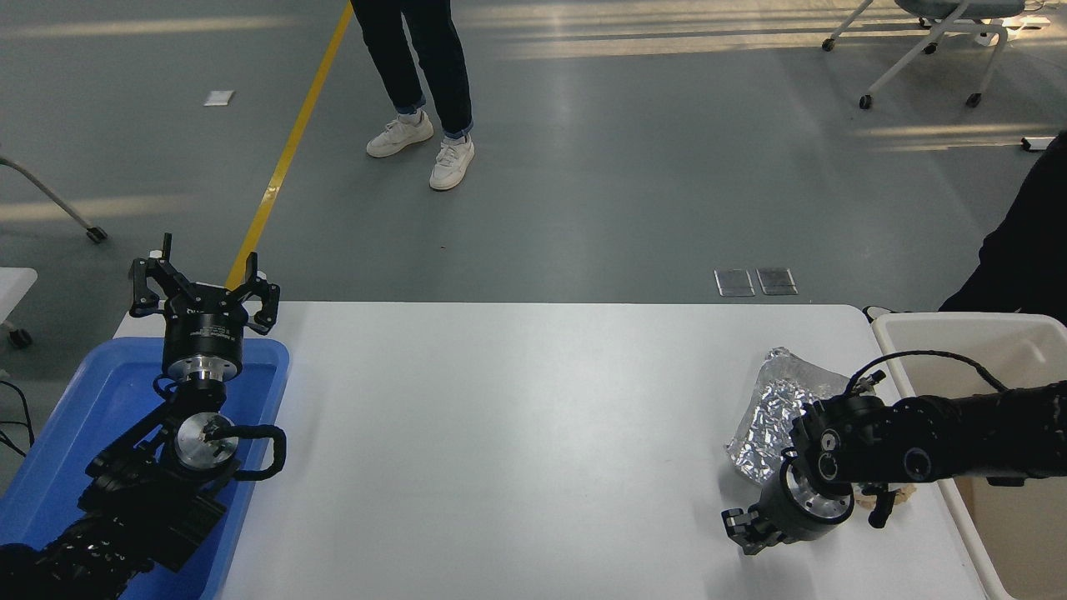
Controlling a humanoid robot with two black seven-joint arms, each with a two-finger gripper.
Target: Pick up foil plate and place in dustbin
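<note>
The right pincer (744,528) sits nearest the camera at the lower right of the white worktop (517,433), turned to the left and down near the front edge; only a stub of its fingers shows past the wrist, so I cannot tell whether they are spread or closed. It holds nothing that can be seen. A small tan scrap (885,497) peeks out just under the right arm.

Just behind that wrist lies the foil plate (779,408), crumpled and shiny, flat on the worktop, its nearer part hidden by the arm. So the plate lies beyond the pincer and a little to its right, and the pincer faces away from it. I judge the wrist must swing round toward the far side before any grasp. The plate's longer side seems to run from near to far.

To the right of the plate, past the worktop's edge, stands the cream dustbin (917,327), close to it.

The left pincer (200,283) is parked, fingers spread wide, over the blue tray (92,417), well apart from the plate
</note>
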